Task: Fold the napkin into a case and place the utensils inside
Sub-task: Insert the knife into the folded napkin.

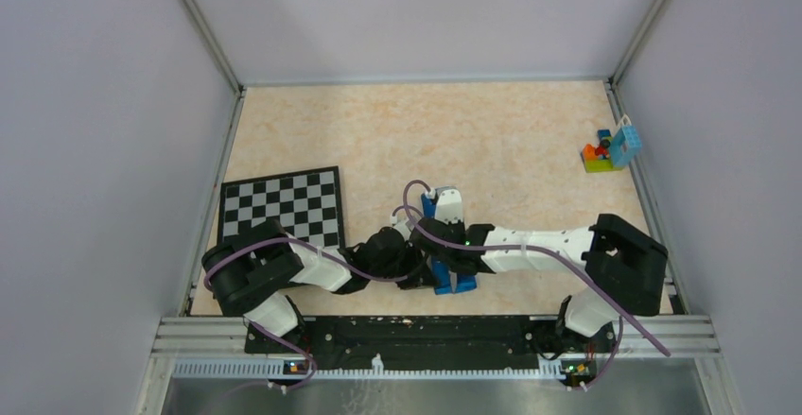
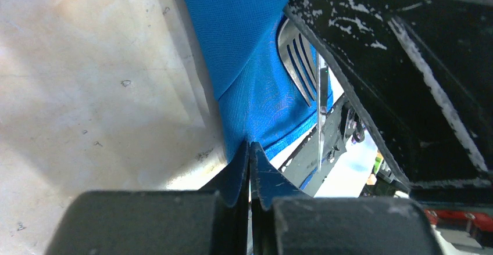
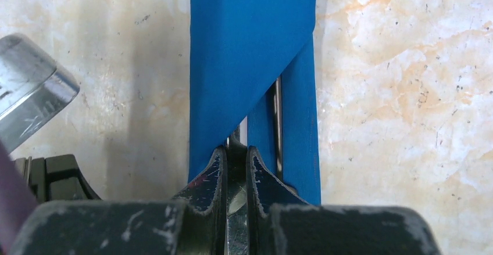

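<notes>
The napkin is folded into a narrow blue case [image 3: 250, 51] that lies on the table between the two arms [image 1: 455, 285]. My right gripper [image 3: 237, 149] is shut on a silver-grey utensil [image 3: 235, 200] at the case's near opening. The thin handle of a silver fork lies in the slit of the fold. My left gripper [image 2: 250, 146] is shut on the edge of the blue cloth [image 2: 256, 92]. In the left wrist view, silver tines [image 2: 295, 63] show inside the lifted opening, and a thin silver strip [image 2: 321, 110] stands edge-on beside them.
A black-and-white chessboard [image 1: 281, 205] lies to the left of the arms. Colourful toy blocks [image 1: 610, 148] sit by the right wall. The right gripper's black body [image 2: 418, 86] fills the right of the left wrist view. Grey walls close the table in.
</notes>
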`<state>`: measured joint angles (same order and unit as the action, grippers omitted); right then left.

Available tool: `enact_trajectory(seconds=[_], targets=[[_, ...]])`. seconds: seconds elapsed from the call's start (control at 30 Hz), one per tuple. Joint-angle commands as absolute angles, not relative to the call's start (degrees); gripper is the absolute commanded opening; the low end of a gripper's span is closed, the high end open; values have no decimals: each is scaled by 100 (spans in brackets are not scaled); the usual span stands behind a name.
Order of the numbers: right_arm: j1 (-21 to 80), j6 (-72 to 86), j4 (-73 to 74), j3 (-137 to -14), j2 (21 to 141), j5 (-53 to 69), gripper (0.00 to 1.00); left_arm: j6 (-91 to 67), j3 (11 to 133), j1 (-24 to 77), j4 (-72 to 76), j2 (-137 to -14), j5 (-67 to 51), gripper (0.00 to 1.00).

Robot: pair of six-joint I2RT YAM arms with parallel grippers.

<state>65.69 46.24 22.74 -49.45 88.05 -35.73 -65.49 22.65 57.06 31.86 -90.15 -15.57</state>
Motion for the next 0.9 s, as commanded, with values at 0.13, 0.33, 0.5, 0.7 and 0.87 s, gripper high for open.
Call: enact_trajectory(seconds=[0.13,0.33,0.5,0.7,0.87], targets=[[6448,4601,1443,-4870,9032,-3843,0,-6468,2179,5723,3098,-9079,-1546,0],[6401,4555,1180,-4826,9138,-3914,0,-6436,2180,5726,2976,-8972,-1462,0],[6323,4517,1017,-4778,9220,-3950,0,-6434,2215,5723,2979,-8999,-1485,0],[6241,4476,841,-4789,9368,-3962,0,-6425,2232,5730,2984,-9011,-1488,0],[6221,4509,727,-4772,9405,-3965,0,-6440,2199,5729,2988,-9014,-1470,0]])
